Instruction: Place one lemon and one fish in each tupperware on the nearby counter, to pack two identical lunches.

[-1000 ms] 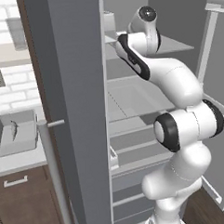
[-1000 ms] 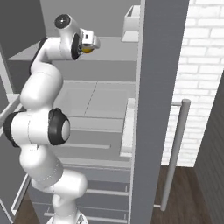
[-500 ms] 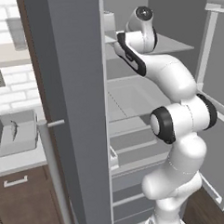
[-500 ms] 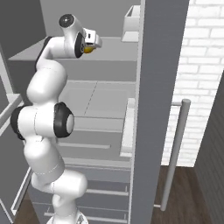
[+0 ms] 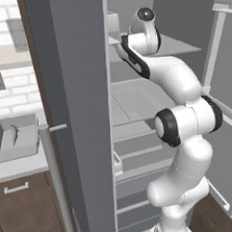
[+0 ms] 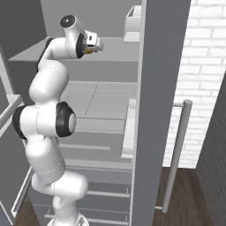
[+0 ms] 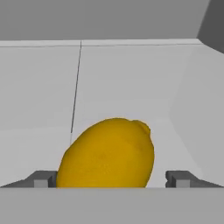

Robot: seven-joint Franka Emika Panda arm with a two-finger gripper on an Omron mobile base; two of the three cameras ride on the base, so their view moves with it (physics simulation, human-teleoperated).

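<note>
A bright-yellow lemon point(image 7: 107, 155) lies on the white upper shelf point(image 7: 131, 87) inside the open fridge. My gripper point(image 7: 111, 179) is open, with one fingertip point(image 7: 41, 179) at the lemon's left and the other at its right, where a gap shows. In the right base view the gripper point(image 6: 95, 44) reaches onto that upper shelf and a bit of the lemon point(image 6: 89, 50) peeks out under the hand. One light-grey tupperware point(image 5: 15, 137) stands on the white counter point(image 5: 22, 166) at the left, and a slender fish point(image 5: 13, 132) lies in it.
The grey fridge door point(image 5: 74, 115) with its bar handle point(image 5: 56, 179) stands between the arm and the counter. A white bin point(image 6: 132, 22) sits on the inside of the fridge door. Lower shelves and drawers point(image 6: 97, 128) lie beneath. A brick wall point(image 6: 203, 79) is at the right.
The arm's elbow has shifted a little and the hand has edged slightly closer onto the upper shelf. The lemon has stayed where it was.
</note>
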